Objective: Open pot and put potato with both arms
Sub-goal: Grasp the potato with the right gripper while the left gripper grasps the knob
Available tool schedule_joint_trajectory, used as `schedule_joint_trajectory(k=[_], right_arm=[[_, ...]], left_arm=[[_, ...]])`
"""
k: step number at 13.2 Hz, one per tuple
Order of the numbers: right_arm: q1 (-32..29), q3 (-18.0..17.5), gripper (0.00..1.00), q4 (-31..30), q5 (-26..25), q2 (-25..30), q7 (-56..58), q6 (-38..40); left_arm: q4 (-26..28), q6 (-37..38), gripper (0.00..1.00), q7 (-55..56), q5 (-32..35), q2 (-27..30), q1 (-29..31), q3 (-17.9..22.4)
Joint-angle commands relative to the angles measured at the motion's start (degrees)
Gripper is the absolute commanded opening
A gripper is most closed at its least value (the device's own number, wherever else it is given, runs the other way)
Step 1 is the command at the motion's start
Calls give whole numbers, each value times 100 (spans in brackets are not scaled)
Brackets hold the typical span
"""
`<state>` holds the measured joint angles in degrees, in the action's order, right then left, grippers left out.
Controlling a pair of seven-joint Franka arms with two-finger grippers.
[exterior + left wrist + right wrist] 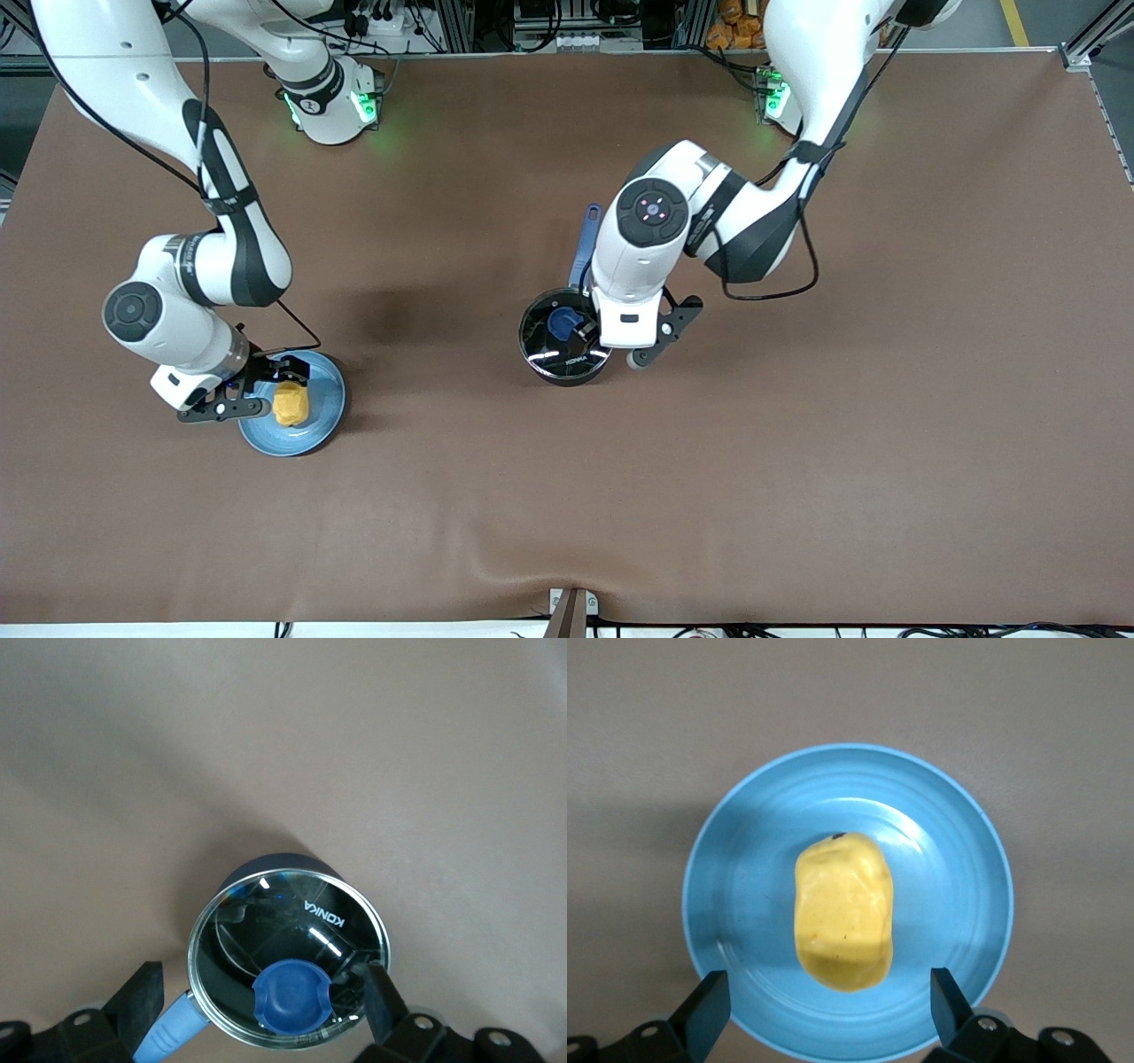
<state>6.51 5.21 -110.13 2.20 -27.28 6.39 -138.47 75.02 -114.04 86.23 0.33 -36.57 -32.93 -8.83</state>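
Note:
The black pot (pixel 554 354) stands mid-table with its glass lid (pixel 266 921) on and its blue handle (pixel 584 244) pointing toward the robots' bases. My left gripper (pixel 580 332) is open over the lid, its fingers (pixel 383 997) either side of the blue knob (pixel 291 996) and not touching it. The yellow-orange potato (pixel 291 403) lies on a light-blue plate (pixel 326 403) toward the right arm's end of the table. My right gripper (pixel 266 388) is open and empty, low over the plate's rim (pixel 744 904), with the potato (pixel 843 911) just ahead of its fingers (pixel 709 1005).
A brown mat (pixel 797 461) covers the whole table. A small metal bracket (pixel 571 610) sits at the table edge nearest the front camera. Cables hang from both arms above the mat.

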Motion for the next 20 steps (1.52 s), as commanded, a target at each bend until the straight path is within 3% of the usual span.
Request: schedule_joint_trajectory(k=[1, 9, 10, 11, 12, 13, 16, 20], right_arm=[[-53, -29, 100, 0, 88, -128, 72, -189], [-36, -29, 100, 0, 88, -726, 72, -1077], [-36, -29, 82, 0, 88, -726, 72, -1077], [-27, -29, 57, 0, 88, -735, 72, -1077], [-27, -29, 38, 0, 88, -726, 72, -1077], [-36, -29, 28, 0, 88, -726, 64, -1077], [-53, -29, 18, -9, 88, -595, 37, -990], [-27, -29, 17, -18, 88, 300, 20, -17]], left_arm=[[-181, -4, 100, 455, 46, -201, -161, 66], [-172, -364, 100, 913, 292, -465, -468, 92], [-172, -417, 100, 939, 327, -517, -494, 101], [-172, -531, 100, 1026, 380, -588, -538, 110], [-172, -619, 100, 1158, 467, -606, -547, 101], [-172, -637, 100, 1203, 494, -632, -547, 101], [-172, -734, 100, 1247, 503, -676, -565, 101], [-172, -813, 100, 1326, 512, -746, -635, 110]])
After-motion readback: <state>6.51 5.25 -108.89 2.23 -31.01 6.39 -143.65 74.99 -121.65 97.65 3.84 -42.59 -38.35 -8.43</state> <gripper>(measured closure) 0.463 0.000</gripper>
